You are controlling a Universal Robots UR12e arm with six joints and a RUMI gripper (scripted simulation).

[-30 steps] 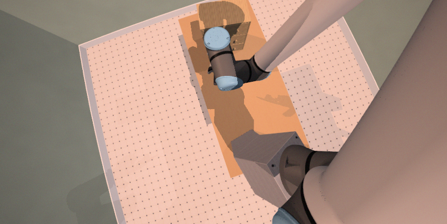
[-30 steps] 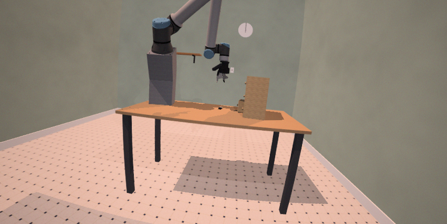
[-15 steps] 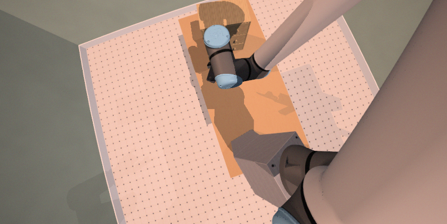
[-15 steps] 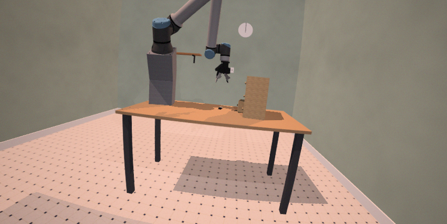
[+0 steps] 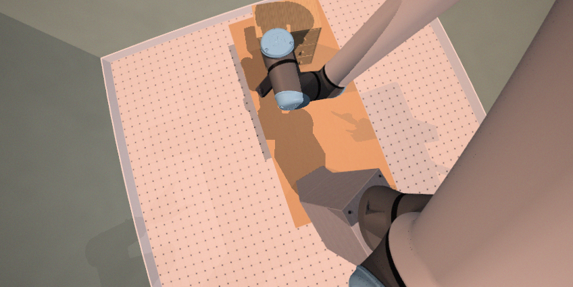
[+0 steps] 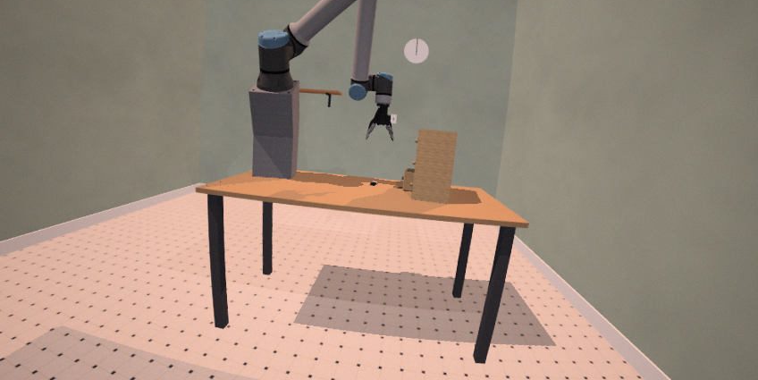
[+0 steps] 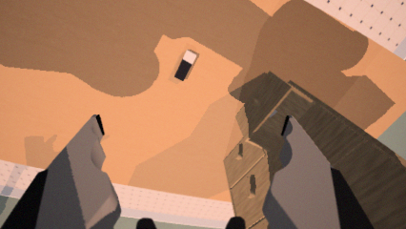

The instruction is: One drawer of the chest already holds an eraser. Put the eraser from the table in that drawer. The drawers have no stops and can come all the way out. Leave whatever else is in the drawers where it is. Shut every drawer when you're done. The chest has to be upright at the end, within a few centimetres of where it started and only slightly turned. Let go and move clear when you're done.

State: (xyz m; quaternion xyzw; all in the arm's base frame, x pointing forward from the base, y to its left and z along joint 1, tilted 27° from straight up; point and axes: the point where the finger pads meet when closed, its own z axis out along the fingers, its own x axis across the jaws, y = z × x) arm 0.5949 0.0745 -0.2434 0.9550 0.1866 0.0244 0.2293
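The eraser (image 7: 186, 65), black with a white end, lies flat on the table top, apart from the chest; it also shows as a small dark speck in the exterior view (image 6: 374, 182). The wooden chest (image 6: 434, 165) stands upright near the table's right end. Its lowest drawer (image 6: 408, 179) is pulled partly out; the drawers above look shut. In the wrist view the open drawer (image 7: 273, 102) is in shadow and I cannot tell what it holds. My gripper (image 6: 379, 131) hangs open and empty, well above the table, left of the chest top; its fingers stand wide apart.
The arm's grey pedestal (image 6: 273, 129) stands at the table's left end. From the top view the wrist (image 5: 281, 67) hides the gripper and part of the chest (image 5: 287, 13). The table edge runs close behind the chest.
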